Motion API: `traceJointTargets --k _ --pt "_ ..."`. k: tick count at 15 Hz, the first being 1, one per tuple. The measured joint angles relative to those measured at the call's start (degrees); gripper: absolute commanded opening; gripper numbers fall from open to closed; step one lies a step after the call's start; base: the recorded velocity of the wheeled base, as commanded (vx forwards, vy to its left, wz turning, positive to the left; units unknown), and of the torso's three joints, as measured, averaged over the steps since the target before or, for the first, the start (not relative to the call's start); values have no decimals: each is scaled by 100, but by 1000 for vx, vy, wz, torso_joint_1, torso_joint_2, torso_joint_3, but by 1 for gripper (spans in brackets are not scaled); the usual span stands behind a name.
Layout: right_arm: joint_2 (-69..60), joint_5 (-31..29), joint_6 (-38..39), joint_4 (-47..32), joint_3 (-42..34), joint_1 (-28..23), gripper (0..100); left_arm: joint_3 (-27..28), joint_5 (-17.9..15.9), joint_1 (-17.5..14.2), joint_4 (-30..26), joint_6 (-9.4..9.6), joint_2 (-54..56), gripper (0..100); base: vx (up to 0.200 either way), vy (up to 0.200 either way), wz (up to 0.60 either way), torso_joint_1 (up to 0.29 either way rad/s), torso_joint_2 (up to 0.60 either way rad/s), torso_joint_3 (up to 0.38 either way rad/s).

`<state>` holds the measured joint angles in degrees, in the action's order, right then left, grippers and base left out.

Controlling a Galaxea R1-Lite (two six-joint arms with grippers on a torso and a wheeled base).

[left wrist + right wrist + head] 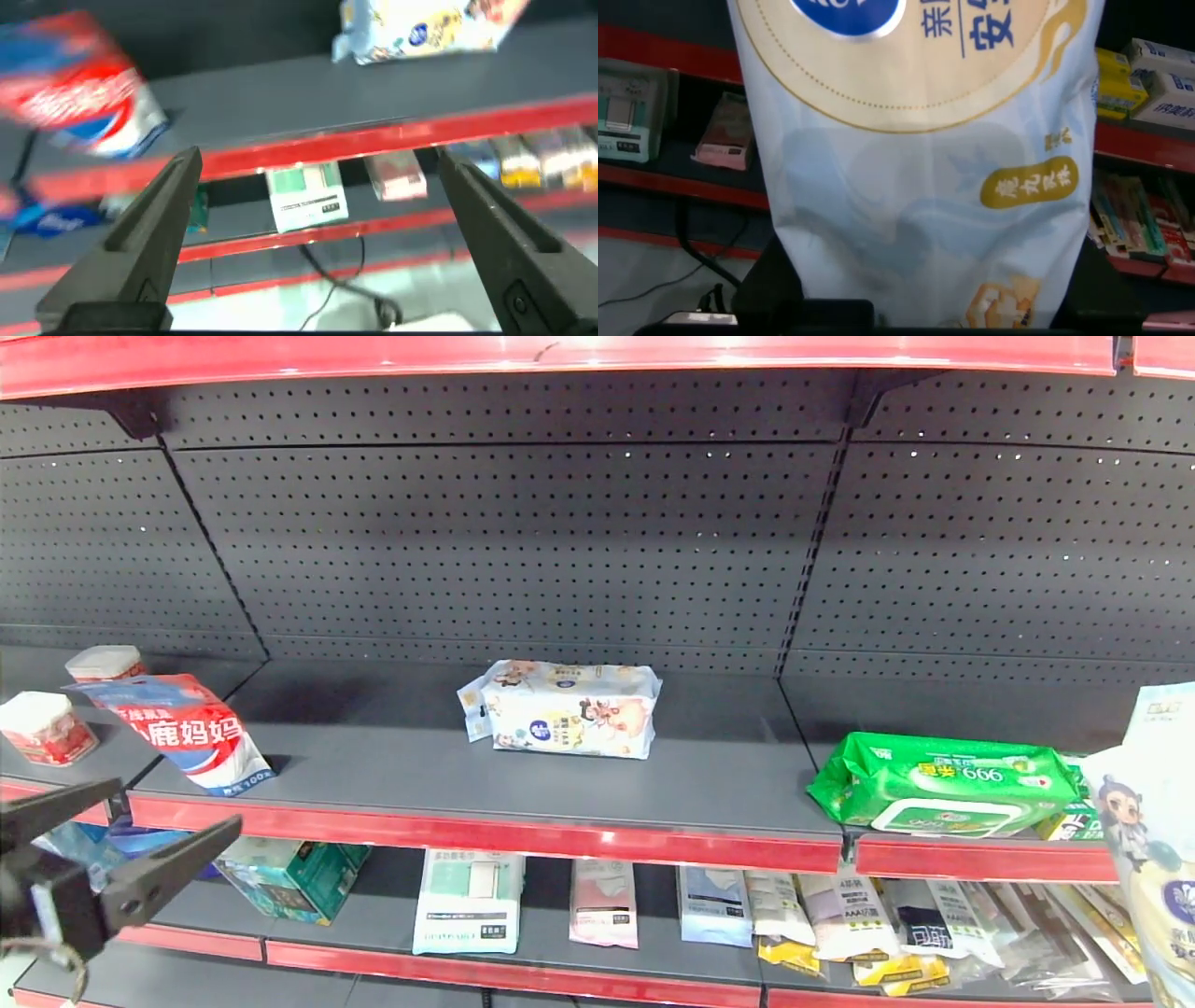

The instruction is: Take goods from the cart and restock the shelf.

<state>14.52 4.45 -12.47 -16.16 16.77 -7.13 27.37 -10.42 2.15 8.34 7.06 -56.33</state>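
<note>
Head view: looks mid-carry, pinching pale pack (1153,821) in right gripper (934,280) at right edge, left gripper (177,803) spread lower left — next, probably set pack on bare shelf (728,775) centre-frame.

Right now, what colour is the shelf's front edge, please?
The shelf edge is red, clearest in the head view.

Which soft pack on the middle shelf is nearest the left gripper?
The red, white and blue pack, right by the left gripper; the cartoon-print pack and green pack lie farther right.
</note>
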Motion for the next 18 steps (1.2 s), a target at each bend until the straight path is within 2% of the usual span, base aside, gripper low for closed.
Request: traceJointTargets --k 3,7,11,13,16,18 --pt "-312 -22 -6 -26 -168 2 0 813 -441 -9 41 547 -1473 100 0 0 0 0 0 0" --pt "-571 -40 -176 -55 -346 -22 0 1814 -1267 -15 46 1163 -3145 100 0 0 0 0 0 0" --pt "-662 -73 -226 -55 -413 -46 0 2881 -1716 -13 28 1612 -4413 100 0 0 0 0 0 0" --pt "-713 -126 -233 -61 -443 -50 0 3283 -1913 2 26 1763 -4887 100 0 0 0 0 0 0" --pt "-818 -183 -280 -77 -551 -52 0 3788 -2319 28 22 2160 -5480 100 0 0 0 0 0 0" --pt "-855 -194 -343 -72 -592 -55 0 4208 -2603 90 13 2313 -5847 100 0 0 0 0 0 0"
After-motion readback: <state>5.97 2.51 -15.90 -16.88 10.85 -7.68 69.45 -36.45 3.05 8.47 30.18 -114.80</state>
